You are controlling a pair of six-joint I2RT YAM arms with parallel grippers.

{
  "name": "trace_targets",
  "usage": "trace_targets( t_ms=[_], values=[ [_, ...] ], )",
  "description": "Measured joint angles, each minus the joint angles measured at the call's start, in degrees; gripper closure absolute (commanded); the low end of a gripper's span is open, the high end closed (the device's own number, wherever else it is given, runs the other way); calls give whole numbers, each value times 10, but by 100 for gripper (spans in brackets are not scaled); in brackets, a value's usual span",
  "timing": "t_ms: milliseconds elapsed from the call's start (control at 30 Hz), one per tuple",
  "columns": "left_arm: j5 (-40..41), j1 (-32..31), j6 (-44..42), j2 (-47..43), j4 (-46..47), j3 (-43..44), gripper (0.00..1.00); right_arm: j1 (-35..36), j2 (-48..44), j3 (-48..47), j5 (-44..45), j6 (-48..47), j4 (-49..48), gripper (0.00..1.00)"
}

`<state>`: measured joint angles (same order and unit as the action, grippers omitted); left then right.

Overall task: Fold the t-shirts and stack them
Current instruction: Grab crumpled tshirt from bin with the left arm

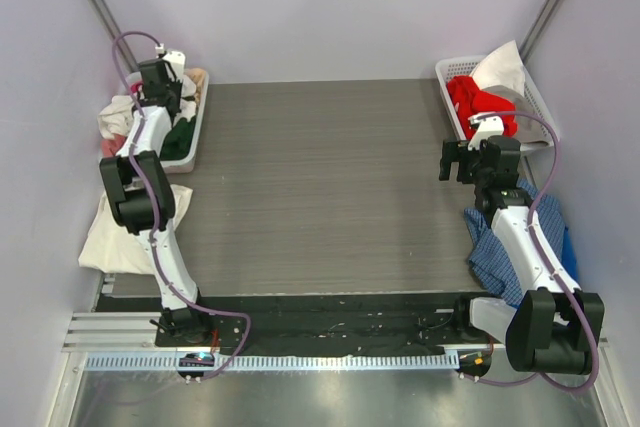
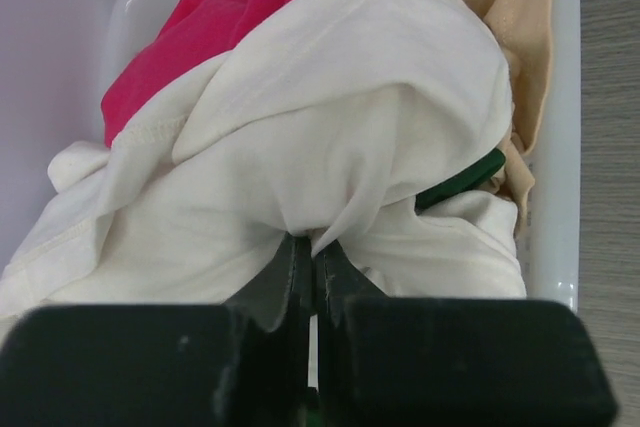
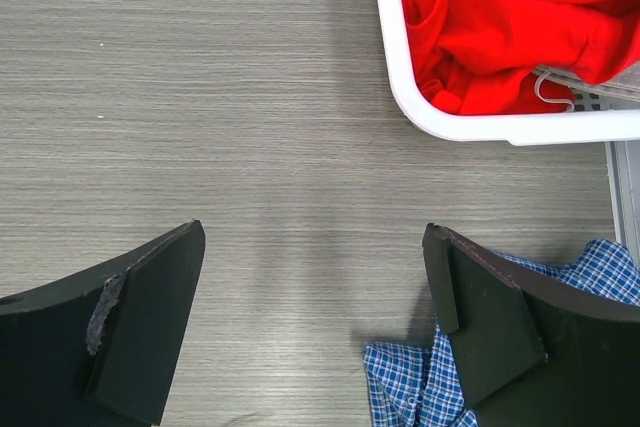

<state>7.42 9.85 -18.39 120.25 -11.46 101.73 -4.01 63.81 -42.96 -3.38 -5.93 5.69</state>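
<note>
Left gripper (image 2: 312,252) pinches the cream t-shirt (image 2: 330,117) (pink garment (image 2: 190,37) at ten o'clock); right gripper (image 3: 312,237) gapes, blue checked cloth (image 3: 400,385) at five.

A: Where is the top camera?
B: High up at the near edge. It looks down on the whole table (image 1: 330,177).
A: And the left wrist one?
B: Very close to the left basket (image 2: 565,147), right up against the cream t-shirt (image 2: 330,127). The top view shows that basket too.
A: The right wrist one?
B: It looks down at the table, near the right basket (image 3: 470,127) and the blue checked cloth (image 3: 410,387). The top view shares those.
</note>
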Motion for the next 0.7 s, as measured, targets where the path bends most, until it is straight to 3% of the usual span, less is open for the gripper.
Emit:
trace_targets(
  t_ms=[367, 700],
  values=[
    [-44, 0, 20, -105, -14, -68, 100, 0, 12, 0, 0, 0, 0, 0],
    [-229, -10, 74, -249, -144, -31, 100, 0, 12, 0, -2, 0, 0, 0]
  ],
)
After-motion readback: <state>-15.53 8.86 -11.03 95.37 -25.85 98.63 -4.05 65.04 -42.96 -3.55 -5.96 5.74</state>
